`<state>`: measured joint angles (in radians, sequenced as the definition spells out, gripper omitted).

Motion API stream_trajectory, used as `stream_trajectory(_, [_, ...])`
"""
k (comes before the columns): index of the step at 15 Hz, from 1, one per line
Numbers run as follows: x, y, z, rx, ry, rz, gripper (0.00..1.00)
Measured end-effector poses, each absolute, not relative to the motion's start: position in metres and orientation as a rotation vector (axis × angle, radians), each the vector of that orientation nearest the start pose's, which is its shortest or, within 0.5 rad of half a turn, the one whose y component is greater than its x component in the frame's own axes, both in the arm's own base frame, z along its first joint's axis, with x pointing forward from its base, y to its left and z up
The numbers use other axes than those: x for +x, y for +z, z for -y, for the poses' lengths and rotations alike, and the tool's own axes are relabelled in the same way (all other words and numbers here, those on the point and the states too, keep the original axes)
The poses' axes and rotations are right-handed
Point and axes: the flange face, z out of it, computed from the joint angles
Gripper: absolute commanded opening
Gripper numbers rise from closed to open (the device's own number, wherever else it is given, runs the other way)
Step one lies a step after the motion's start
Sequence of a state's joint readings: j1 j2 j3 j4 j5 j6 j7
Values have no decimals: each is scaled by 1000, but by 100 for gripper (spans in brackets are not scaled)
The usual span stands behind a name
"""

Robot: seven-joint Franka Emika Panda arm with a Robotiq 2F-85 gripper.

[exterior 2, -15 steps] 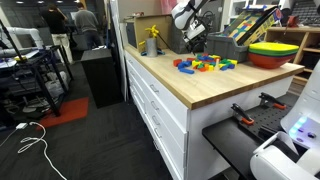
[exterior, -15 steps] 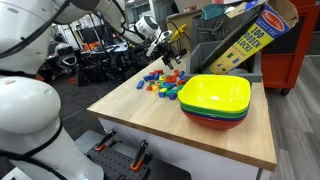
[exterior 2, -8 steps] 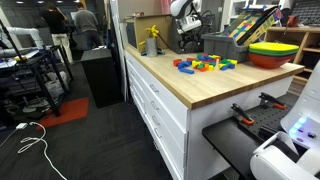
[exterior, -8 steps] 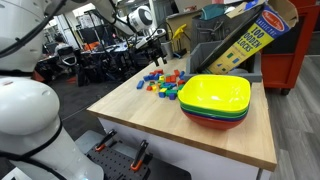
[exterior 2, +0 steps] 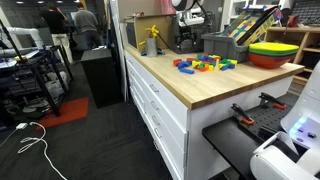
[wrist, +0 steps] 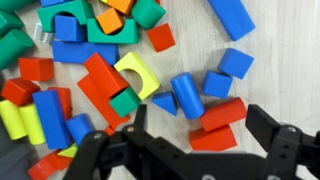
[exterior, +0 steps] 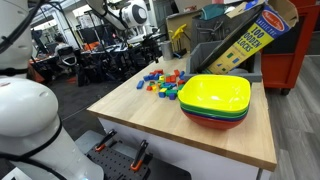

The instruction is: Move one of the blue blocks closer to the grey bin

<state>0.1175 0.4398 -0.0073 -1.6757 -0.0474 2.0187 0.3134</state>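
Note:
A pile of coloured blocks (exterior: 160, 82) lies on the wooden table, also seen in an exterior view (exterior 2: 205, 64). In the wrist view several blue blocks show: a blue cylinder (wrist: 185, 95), two blue cubes (wrist: 237, 63) and a long blue block (wrist: 231, 17). My gripper (wrist: 200, 140) is open and empty, high above the pile, with red blocks (wrist: 222, 115) below its fingers. It shows in both exterior views (exterior: 152, 42) (exterior 2: 187, 36). The grey bin (exterior: 215, 55) (exterior 2: 225, 45) stands behind the pile.
Stacked yellow, green and red square bowls (exterior: 215, 97) (exterior 2: 272, 50) sit on the table near the bin. A cardboard blocks box (exterior: 250, 35) leans in the bin. A small yellow object (exterior 2: 152, 40) stands at the table's far corner.
My gripper has risen from just above the pile and drawn away from the bin side. It stays open and empty. The blocks have not moved.

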Motion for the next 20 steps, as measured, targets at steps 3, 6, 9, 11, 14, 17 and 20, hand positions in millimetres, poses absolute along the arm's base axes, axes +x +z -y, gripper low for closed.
stream_trajectory(3, [634, 349, -70, -3174, 129, -111, 100])
stream_trajectory(6, [613, 356, -64, -3171, 149, 4, 100])
stream_trajectory(9, [592, 366, -58, -3165, 157, 80, 100])
stream_trajectory(11, [578, 374, -55, -3162, 156, 115, 100])
stream_trajectory(14, [556, 382, -52, -3161, 159, 140, 100])
stream_trajectory(17, [533, 385, -49, -3162, 174, 137, 100])
stream_trajectory(20, [510, 389, -46, -3154, 181, 121, 100])
